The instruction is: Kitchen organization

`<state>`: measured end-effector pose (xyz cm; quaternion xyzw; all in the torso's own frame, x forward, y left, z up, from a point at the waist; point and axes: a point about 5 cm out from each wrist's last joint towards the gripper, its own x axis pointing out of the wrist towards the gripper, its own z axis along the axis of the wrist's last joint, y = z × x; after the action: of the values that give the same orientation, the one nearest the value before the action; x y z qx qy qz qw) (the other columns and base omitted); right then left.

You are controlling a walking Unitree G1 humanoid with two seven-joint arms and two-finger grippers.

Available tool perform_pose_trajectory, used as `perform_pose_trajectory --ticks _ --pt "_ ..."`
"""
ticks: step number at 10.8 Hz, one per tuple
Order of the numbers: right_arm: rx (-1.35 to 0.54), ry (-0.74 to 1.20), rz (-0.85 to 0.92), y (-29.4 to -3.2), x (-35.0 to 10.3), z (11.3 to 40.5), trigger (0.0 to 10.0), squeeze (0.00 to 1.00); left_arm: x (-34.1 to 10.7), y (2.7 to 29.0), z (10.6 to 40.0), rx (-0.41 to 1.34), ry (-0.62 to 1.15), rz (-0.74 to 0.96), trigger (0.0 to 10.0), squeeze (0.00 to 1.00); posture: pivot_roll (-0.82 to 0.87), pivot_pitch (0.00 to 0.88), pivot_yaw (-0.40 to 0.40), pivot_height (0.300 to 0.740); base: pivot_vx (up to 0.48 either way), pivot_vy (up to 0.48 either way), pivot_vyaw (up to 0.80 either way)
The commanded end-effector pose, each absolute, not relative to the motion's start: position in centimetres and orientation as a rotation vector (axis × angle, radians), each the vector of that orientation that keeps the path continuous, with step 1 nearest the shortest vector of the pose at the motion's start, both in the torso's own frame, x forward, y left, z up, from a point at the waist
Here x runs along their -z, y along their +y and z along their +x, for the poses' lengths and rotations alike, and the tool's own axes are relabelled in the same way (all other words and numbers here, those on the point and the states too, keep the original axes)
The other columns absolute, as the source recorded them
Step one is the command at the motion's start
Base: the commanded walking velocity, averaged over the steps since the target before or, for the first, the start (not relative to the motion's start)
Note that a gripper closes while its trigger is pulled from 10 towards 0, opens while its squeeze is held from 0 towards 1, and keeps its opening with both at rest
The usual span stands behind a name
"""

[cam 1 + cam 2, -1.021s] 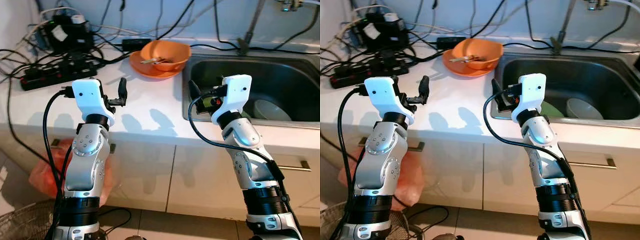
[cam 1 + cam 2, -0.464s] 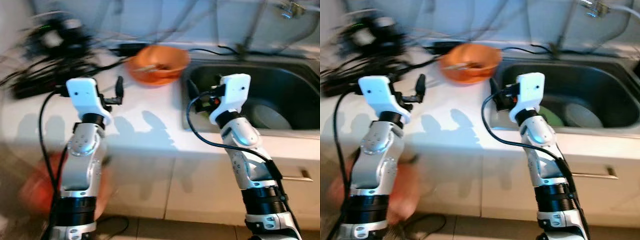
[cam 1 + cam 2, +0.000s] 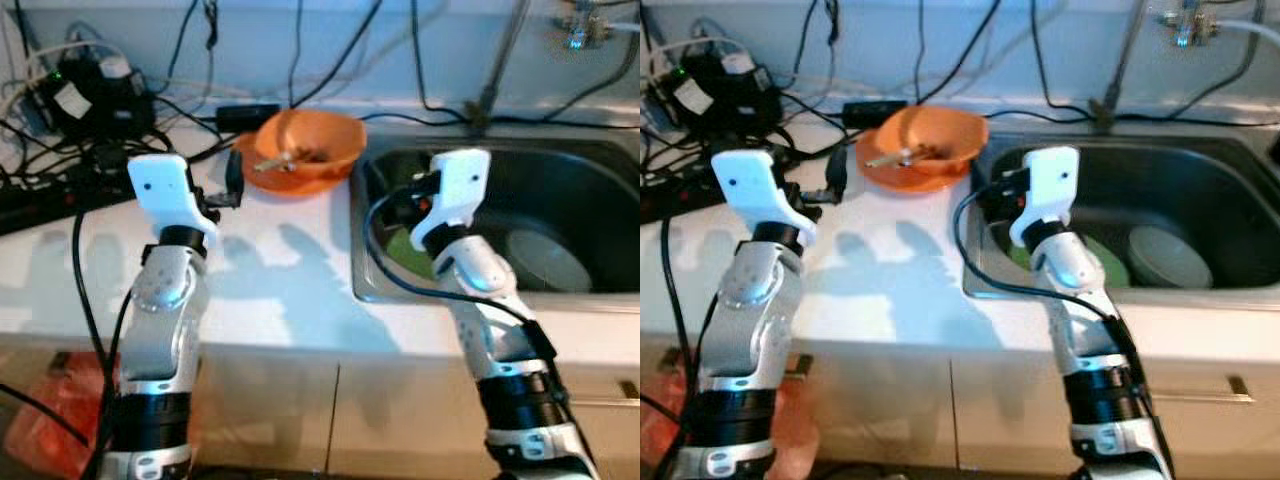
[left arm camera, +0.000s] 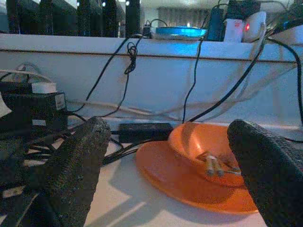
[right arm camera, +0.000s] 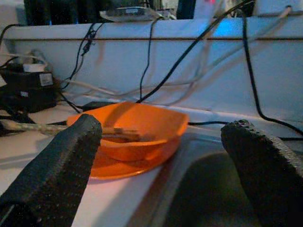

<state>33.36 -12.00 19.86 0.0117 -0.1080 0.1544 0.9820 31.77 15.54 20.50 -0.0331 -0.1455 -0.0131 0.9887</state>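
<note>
1. Orange is the colour of the task's thing: an orange bowl point(image 3: 308, 145) that stands on an orange plate point(image 4: 189, 177), on the far part of the white tabletop point(image 3: 270, 280), just left of the steel sink point(image 3: 600, 165). Some utensils, maybe chopsticks point(image 4: 214, 165), lie inside the bowl; I cannot tell exactly what they are.

2. Left end effector point(image 3: 232, 178) hovers over the tabletop near the bowl's left side, its two fingers apart and holding nothing. Right end effector point(image 3: 990, 195) hovers at the left rim of the sink, near the bowl's right side, also with fingers apart and empty.

3. Risk with the bowl: it is not fixed to the plate. If only the plate or only the bowl rim is pinched, the two could slide apart, and the bowl could tip so that the utensils fall out.

4. Risk with the cables: many black cables point(image 3: 190, 110) and a power strip point(image 3: 40, 190) lie on the far left of the tabletop, near the left end effector. A wide reach could hook a cable and drag the devices.

5. Risk with the sink: a white bowl point(image 3: 545, 260) and something green point(image 3: 1100, 262) already lie in the basin. I think that lowering the orange bowl carelessly could knock them, and the right arm's own cable point(image 3: 385, 265) hangs near the sink edge and might catch on it.
</note>
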Motion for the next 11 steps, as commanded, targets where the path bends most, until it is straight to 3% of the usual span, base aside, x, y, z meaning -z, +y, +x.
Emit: perform_pose_trajectory --ticks 1,6,11 --pt "-0.293 -0.222 0.019 -12.5 -20.0 33.4 10.0 0.00 -20.9 15.1 31.7 0.039 -0.312 -0.069 10.0 0.00 0.12 0.000 0.027 0.740 0.000 0.000 0.00" --pt "-0.295 -0.224 0.023 -12.5 -20.1 33.4 10.0 0.00 -20.0 16.4 32.5 -0.029 -0.235 -0.054 10.0 0.00 0.11 0.000 0.030 0.740 0.000 0.000 0.00" --pt "-0.295 -0.197 0.030 -12.5 -19.5 32.9 10.0 0.00 -18.6 15.7 33.0 0.011 -0.131 -0.074 10.0 0.00 0.11 0.018 0.039 0.740 0.000 0.000 0.00"
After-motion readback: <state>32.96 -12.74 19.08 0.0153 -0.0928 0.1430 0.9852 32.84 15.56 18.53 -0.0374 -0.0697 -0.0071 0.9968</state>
